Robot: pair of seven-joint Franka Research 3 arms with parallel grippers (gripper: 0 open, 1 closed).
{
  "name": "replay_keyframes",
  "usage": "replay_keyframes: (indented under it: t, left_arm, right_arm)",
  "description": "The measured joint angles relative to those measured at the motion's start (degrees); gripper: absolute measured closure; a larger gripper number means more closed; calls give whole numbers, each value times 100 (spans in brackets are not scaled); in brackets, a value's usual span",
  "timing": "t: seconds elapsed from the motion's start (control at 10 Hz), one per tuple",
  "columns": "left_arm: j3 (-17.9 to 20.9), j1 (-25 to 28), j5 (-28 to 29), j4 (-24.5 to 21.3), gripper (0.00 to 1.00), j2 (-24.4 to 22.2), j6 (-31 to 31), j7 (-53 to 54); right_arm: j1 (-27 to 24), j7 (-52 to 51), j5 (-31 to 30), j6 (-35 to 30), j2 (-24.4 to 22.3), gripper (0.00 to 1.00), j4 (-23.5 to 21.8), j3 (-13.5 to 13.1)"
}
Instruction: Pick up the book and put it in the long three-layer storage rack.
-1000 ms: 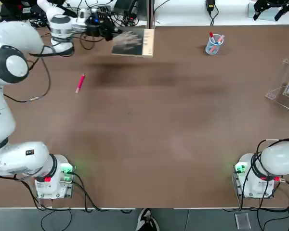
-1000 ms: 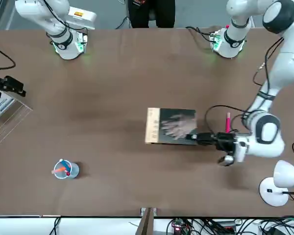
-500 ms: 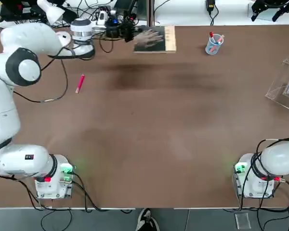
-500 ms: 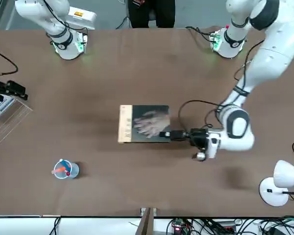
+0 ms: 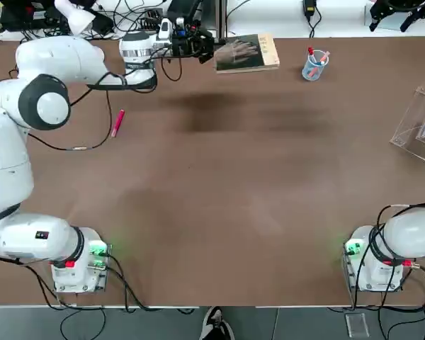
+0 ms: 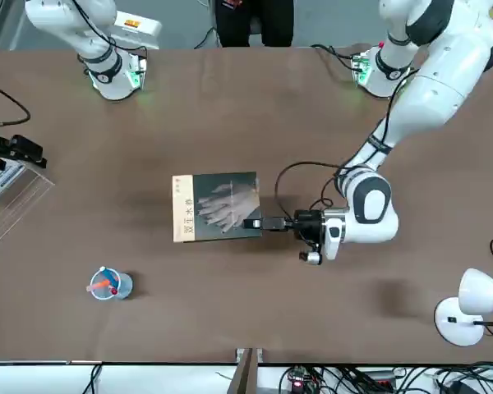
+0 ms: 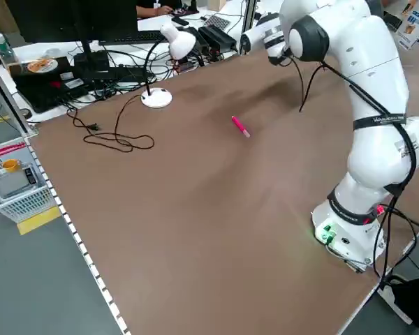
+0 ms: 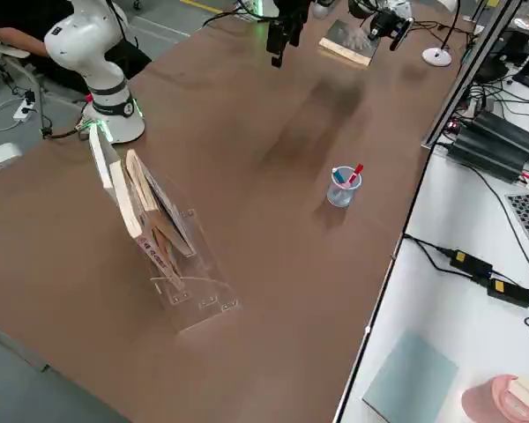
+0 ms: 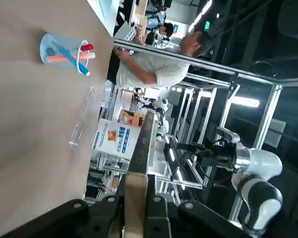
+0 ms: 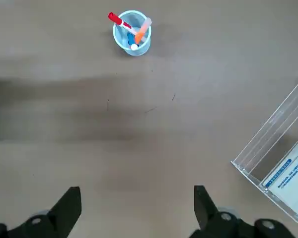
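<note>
Top view: left gripper (image 5: 211,49) is clamped on the short edge of the book (image 5: 246,53), which hangs flat above the far side of the brown table (image 5: 219,184), shadow beneath. Front view adds the cover detail: pale hand image, tan strip on the edge away from the gripper (image 6: 257,222).

Left wrist view shows the book (image 9: 138,173) edge-on between the closed fingers (image 9: 105,210), with the blue pen cup (image 9: 64,51) beyond.

Right gripper (image 10: 137,206): fingers wide apart, nothing between them, hanging above the table near its own base. Its wrist view takes in the pen cup (image 10: 132,32) and a corner of the clear storage rack (image 10: 275,158).

Right side view alone shows the rack (image 8: 154,231) whole: slanted tiers, booklets already in it, standing well apart from the carried book (image 8: 350,40).

Surface: a pink pen (image 5: 117,122) lies loose on the left side. Room: white desk lamp (image 7: 166,66), cables, a person's shoe (image 5: 214,327) at the near edge.
</note>
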Motion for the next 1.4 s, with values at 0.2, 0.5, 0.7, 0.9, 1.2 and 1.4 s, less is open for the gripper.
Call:
replay_keyframes:
  t: [0.2,0.5,0.7,0.9,1.2,1.4]
  left_arm:
    - [2,-196,-169,74,98,0,314,-21]
    - [5,-480,-443,156,98,1,647,-39]
    - [7,-620,-604,194,98,1,791,-44]
    - [11,-675,-648,232,98,1,848,-60]
    - [39,-662,-649,252,98,5,853,-80]
    - [48,-660,-649,255,98,9,853,-80]
  right_arm:
    - [0,-1,0,0,0,0,0,0]
    - [0,-3,0,0,0,0,0,0]
    - [1,-3,67,22,22,0,-2,2]
    - [0,-2,570,191,153,0,-21,3]
    - [-17,-2,1482,402,502,0,-31,-17]
    - [-62,-69,2199,436,681,0,-32,-82]
